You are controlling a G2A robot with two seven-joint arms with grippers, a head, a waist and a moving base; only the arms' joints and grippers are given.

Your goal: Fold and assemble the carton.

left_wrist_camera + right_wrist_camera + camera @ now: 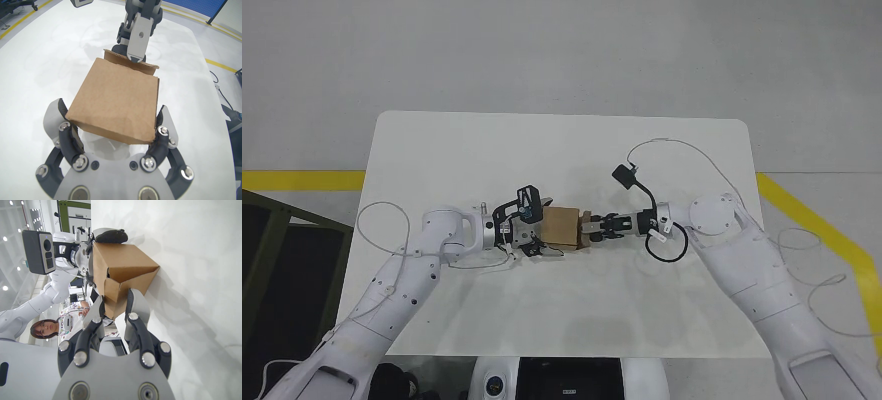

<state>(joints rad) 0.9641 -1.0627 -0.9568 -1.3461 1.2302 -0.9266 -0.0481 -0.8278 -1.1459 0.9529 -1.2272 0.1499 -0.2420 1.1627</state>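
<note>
Cardboard carton [560, 226], boxy: left tool [112, 108] clamps its sides, right tool [115, 297] closes on flap [113, 308].

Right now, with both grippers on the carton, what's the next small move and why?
Probably the right gripper should swing the flap between its fingers inward across the open end of the carton. That flap sticks outward, the end is unclosed, and the left gripper clamps the opposite end.

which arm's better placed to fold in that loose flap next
Right. The right gripper sits at the open end of the carton, at the loose flap, so it likely needs little travel. The left gripper is clamped on the opposite end, steadying it.
</note>
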